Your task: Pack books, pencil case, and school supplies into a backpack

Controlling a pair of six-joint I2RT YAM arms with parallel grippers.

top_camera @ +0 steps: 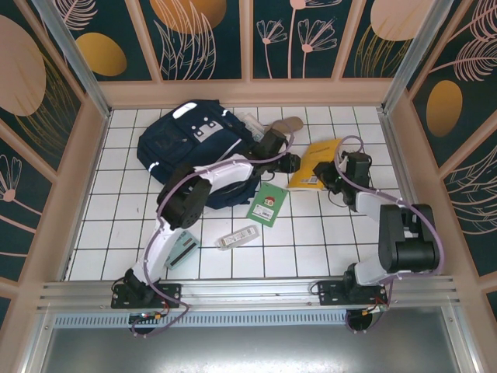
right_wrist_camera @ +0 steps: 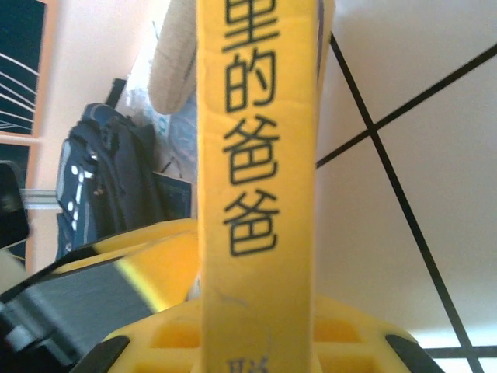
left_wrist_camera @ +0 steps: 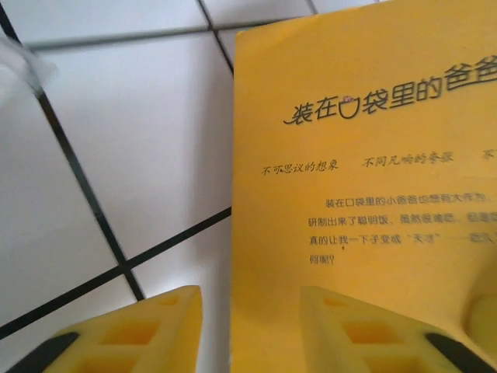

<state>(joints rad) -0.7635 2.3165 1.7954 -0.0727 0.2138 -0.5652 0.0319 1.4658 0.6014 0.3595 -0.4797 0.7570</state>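
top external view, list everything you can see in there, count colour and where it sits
backpack: one, navy with white patches, far left
yellow book: one, yellow-orange, right of centre, between the two grippers
green book: one, green with a red figure, centre
bar: one, white-grey, near side of centre
calculator: one, mint green, near left
pencil case: one, tan, far side, right of the backpack
packet: one, clear, far side, beside the pencil case
left gripper: one, yellow fingers, open at the yellow book's edge
right gripper: one, yellow fingers, shut on the yellow book's spine
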